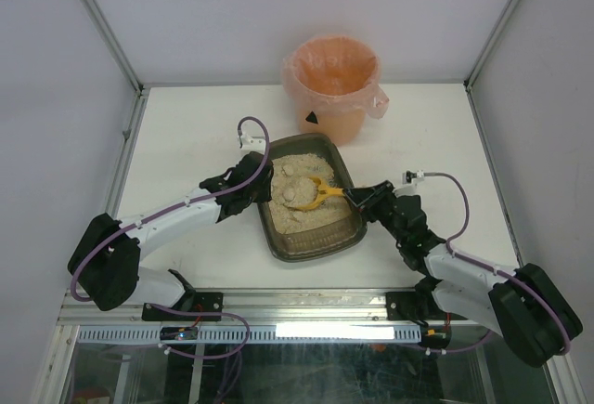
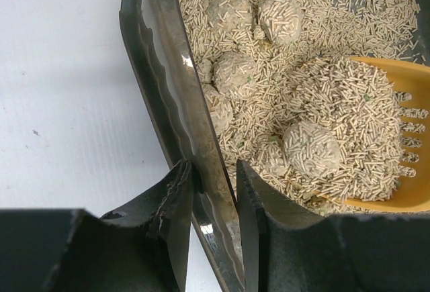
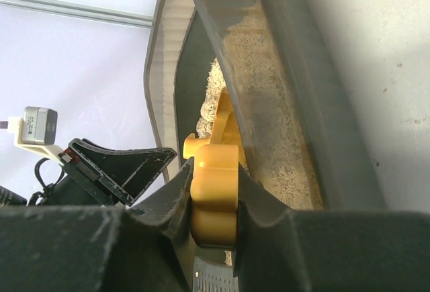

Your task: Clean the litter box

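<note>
Two clamps, one heaped scoop: the risk is in the lift.

Your left gripper (image 2: 213, 171) is clenched on the left wall of the litter box (image 2: 176, 104). Your right gripper (image 3: 213, 171) is clenched on the handle end of the yellow scoop (image 2: 410, 90), whose blade lies inside the box, near its middle. The blade is piled high with pellets and at least one clump (image 2: 310, 148). If you tilt or jerk it on the way up, pellets will likely roll over the box's rim. With only the handle end held, the load could also twist the scoop. More rounded clumps lie in the beige litter at the box's far left. The bag-lined bucket (image 1: 339, 116) stands just beyond the box's far edge, and nothing can be made out inside it.
</note>
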Controlling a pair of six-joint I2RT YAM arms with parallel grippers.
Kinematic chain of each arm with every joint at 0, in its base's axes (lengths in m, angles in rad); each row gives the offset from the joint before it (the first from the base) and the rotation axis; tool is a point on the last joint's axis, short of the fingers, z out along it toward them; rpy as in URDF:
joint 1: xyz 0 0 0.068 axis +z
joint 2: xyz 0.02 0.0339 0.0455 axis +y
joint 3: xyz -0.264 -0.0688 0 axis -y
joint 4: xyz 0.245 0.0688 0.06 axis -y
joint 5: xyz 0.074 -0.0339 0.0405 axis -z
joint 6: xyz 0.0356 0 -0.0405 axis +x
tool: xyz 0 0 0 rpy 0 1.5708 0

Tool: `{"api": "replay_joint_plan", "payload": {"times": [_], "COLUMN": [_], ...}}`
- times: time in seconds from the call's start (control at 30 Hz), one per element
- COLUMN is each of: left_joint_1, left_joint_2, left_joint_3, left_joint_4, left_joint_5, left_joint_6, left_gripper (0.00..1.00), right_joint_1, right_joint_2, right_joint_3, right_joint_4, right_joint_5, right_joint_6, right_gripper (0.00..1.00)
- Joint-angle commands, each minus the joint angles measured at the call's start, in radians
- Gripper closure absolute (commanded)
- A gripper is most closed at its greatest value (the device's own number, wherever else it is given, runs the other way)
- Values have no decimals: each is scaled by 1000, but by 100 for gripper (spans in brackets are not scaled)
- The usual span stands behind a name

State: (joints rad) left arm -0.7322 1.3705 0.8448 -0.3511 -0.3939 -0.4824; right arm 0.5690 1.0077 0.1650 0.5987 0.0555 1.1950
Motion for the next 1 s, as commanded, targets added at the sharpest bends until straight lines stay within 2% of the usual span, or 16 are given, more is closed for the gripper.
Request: {"api": "replay_joint_plan", "payload": {"times": [0.0,0.4,0.5,0.63,0.73,0.87,0.97], "left_joint_1": [-18,-17,-16,-13,-8,4,20], "left_joint_2": [-22,-31,-49,-78,-96,-142,-171], "left_joint_3": [34,30,24,20,18,-1,-13], "left_joint_4": [70,70,70,72,78,94,106], "left_joint_5": [37,28,19,16,29,32,49], "left_joint_6": [7,-5,-16,-21,-10,-18,-25], "left_gripper": [70,69,68,65,62,59,53], "right_joint_1": [-16,-77,-144,-255,-309,-319,-402], "right_joint_2": [-13,-54,-46,33,104,203,216], "right_joint_3": [0,-44,-29,-12,-8,34,8], "right_joint_4": [200,285,288,385,485,600,654], "right_joint_5": [-21,-101,-202,-359,-435,-546,-568], "right_joint_6": [56,46,22,27,62,97,147], "right_gripper": [100,100,100,100,100,100,100]}}
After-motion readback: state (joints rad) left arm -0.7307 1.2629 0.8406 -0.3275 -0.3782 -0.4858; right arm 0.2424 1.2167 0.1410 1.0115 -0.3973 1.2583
